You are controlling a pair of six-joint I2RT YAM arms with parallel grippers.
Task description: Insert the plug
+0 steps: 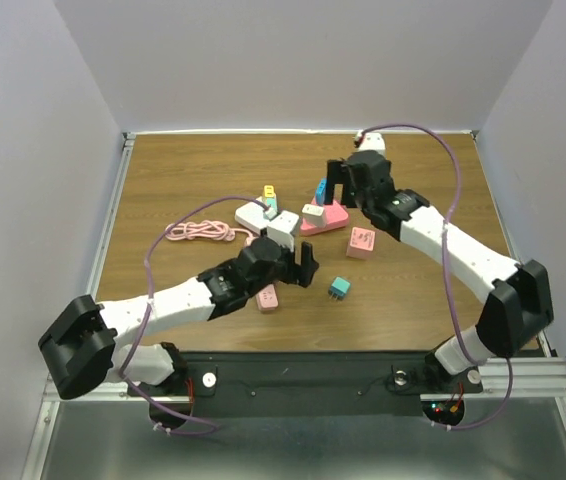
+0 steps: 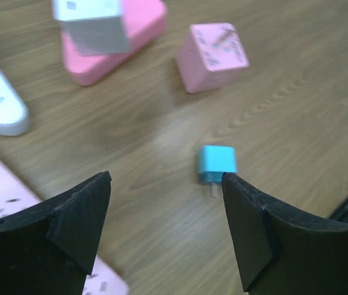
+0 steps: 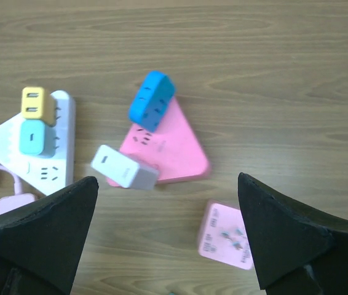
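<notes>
A small teal plug (image 1: 339,288) lies loose on the wood table; in the left wrist view (image 2: 217,165) its prongs point toward me. My left gripper (image 1: 304,266) (image 2: 165,179) is open and empty, well above the table, with the plug just beyond its right fingertip (image 2: 235,196). A pink triangular power strip (image 1: 329,220) (image 3: 174,150) holds a white plug (image 3: 125,167) and a blue plug (image 3: 152,100). My right gripper (image 1: 335,186) (image 3: 166,181) is open and empty, hovering above that strip.
A white power strip (image 1: 253,213) (image 3: 45,153) carries a yellow plug (image 3: 37,103) and a teal plug (image 3: 32,136). A pink cube adapter (image 1: 361,243) (image 2: 212,55) lies right of centre. A coiled pink cable (image 1: 203,232) and a small pink strip (image 1: 267,298) lie by the left arm.
</notes>
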